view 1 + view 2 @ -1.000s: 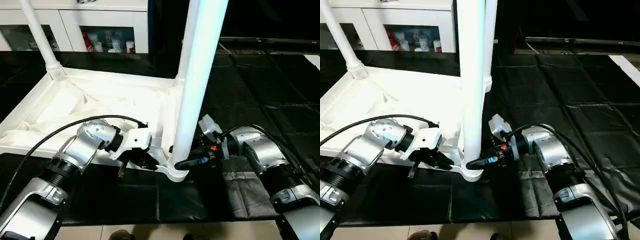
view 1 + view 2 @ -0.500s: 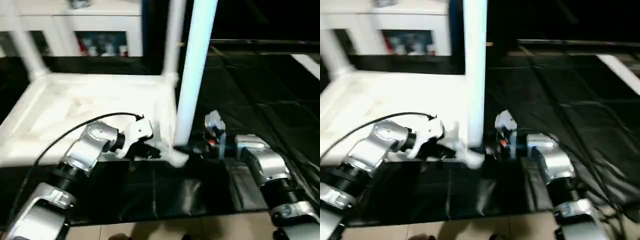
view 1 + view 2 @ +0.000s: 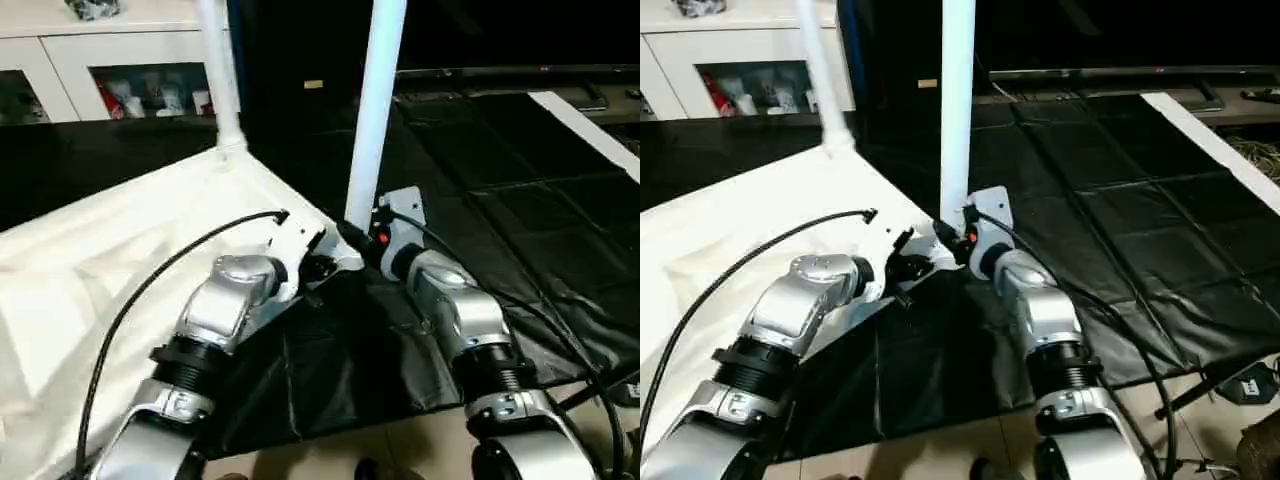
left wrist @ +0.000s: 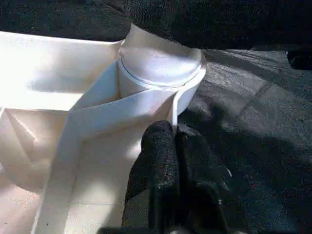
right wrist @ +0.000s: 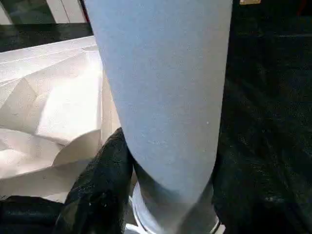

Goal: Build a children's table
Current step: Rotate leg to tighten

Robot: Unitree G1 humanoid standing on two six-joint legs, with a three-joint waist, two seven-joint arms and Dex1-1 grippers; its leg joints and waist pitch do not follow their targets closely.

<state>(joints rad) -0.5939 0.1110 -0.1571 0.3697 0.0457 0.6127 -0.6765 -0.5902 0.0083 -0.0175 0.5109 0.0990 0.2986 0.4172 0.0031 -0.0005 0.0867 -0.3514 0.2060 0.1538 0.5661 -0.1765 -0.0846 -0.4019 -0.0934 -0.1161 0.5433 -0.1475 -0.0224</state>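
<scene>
The table top (image 3: 110,270) lies upside down on black sheeting (image 3: 480,200), running from the middle of the head view out toward 9 o'clock, its ribbed underside facing up. A white cabinet (image 3: 90,60) with glass doors stands behind it at 11 o'clock. Two legs stand upright in corner sockets: the near leg (image 3: 372,110) at the corner by both arms, just past centre toward 1 o'clock, and the far leg (image 3: 220,75) at 11 o'clock, near the cabinet. The right end effector (image 5: 161,195) is clamped on the near leg just above its socket, one black finger (image 5: 105,180) on each side of the tube. The left end effector (image 4: 173,141) has its fingers pressed together on the thin rim of the top, just beside the near socket (image 4: 158,66). A black cable (image 3: 170,270) arches over the left forearm.
</scene>
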